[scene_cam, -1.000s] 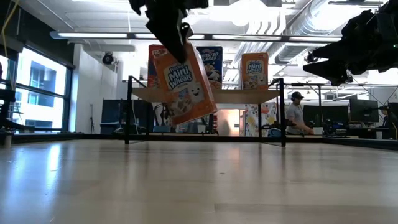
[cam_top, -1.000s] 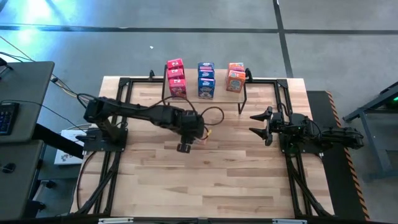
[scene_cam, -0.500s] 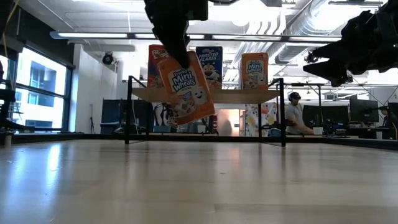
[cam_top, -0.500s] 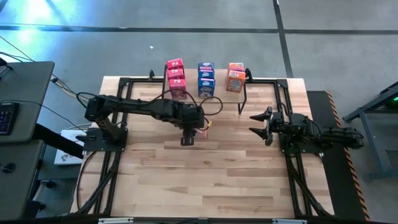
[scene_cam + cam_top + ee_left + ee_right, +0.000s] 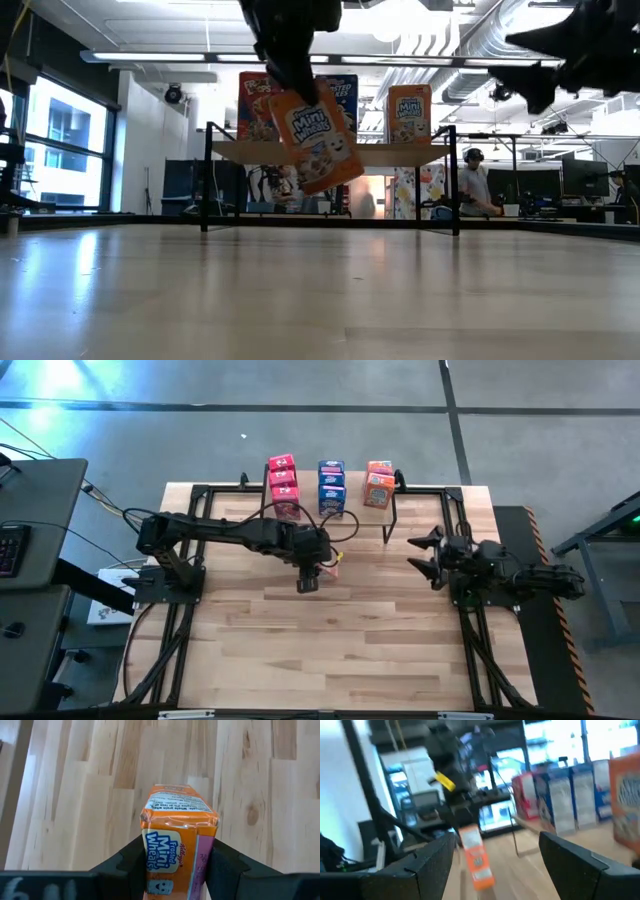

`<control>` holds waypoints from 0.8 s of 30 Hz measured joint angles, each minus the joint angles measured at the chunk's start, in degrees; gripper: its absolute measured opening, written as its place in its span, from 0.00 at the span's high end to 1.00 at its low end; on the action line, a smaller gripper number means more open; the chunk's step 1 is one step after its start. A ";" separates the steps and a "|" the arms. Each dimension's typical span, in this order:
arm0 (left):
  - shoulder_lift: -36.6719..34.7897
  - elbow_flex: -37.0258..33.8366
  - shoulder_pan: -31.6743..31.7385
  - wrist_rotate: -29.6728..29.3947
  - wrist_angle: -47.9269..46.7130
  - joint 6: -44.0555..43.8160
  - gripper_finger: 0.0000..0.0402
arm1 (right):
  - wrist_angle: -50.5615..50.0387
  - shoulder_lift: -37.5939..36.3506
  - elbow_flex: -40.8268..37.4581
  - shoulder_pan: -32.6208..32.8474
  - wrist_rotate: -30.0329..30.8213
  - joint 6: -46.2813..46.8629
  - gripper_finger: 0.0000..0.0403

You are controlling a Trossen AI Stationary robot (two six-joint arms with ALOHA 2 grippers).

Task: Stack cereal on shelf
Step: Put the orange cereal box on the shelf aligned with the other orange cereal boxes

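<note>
Even, bright overhead lighting is seen on the table [image 5: 330, 630], with a blue-white glare patch on the floor [image 5: 45, 400]. In the low view, the bright window at the left is reflected on the tabletop. The right wrist view is motion-blurred throughout.

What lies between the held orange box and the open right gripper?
Only bare tabletop, seen from above, separates the orange box in the left gripper from the right gripper.
</note>
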 joint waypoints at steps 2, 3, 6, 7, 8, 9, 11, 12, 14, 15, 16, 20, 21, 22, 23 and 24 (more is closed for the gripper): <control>0.00 0.00 0.00 0.00 0.16 -0.07 0.63 | 2.45 0.00 0.08 0.00 -0.18 -1.56 0.29; 0.00 0.00 0.00 0.00 0.20 -0.34 0.63 | 2.63 0.00 0.46 0.00 -0.18 -2.49 0.29; 0.00 0.00 0.00 0.01 0.22 -1.05 0.63 | 2.45 0.74 2.99 0.00 -0.20 -4.76 0.29; 0.00 0.00 0.00 -0.01 0.22 -1.05 0.63 | 2.38 1.38 4.11 0.00 -0.21 -5.74 0.29; 0.00 0.00 0.00 -0.01 0.22 -1.05 0.63 | 2.04 2.17 5.38 0.00 -0.21 -6.77 0.29; 0.00 0.00 0.00 0.00 0.26 -1.05 0.63 | 1.32 3.08 6.69 0.00 -0.21 -7.89 0.29; 0.00 0.00 0.00 -0.01 0.41 -1.07 0.63 | -0.41 5.53 9.46 0.00 -0.23 -9.30 0.29; 0.00 0.00 -0.01 -0.01 0.60 -1.05 0.63 | -1.12 6.99 10.80 0.00 -0.25 -9.74 0.29; 0.00 0.00 0.00 -0.01 0.88 -1.07 0.63 | -2.99 10.28 13.54 0.00 -0.25 -10.42 0.29; 0.00 0.00 0.00 -0.01 0.90 -1.07 0.63 | -3.93 12.19 14.94 0.00 -0.25 -10.52 0.29; 0.00 0.00 0.00 -0.01 0.99 -1.06 0.63 | -4.83 14.16 16.24 0.00 -0.26 -10.57 0.29; 0.00 0.00 0.00 -0.01 1.07 -1.03 0.63 | -7.30 22.64 21.12 0.00 -0.26 -10.83 0.29; 0.00 0.00 -0.01 -0.01 1.05 -1.01 0.63 | -7.81 24.47 22.11 0.00 -0.27 -10.81 0.29; 0.00 0.00 0.00 -0.01 1.07 -1.01 0.63 | -8.13 26.64 23.26 0.00 -0.27 -10.81 0.29; 0.00 0.00 -0.02 -0.01 1.07 -1.01 0.63 | -8.22 28.55 24.42 0.02 -0.27 -10.81 0.29; 0.00 0.00 0.00 -0.01 1.07 -1.01 0.63 | -8.43 30.34 25.43 0.10 -0.31 -10.81 0.29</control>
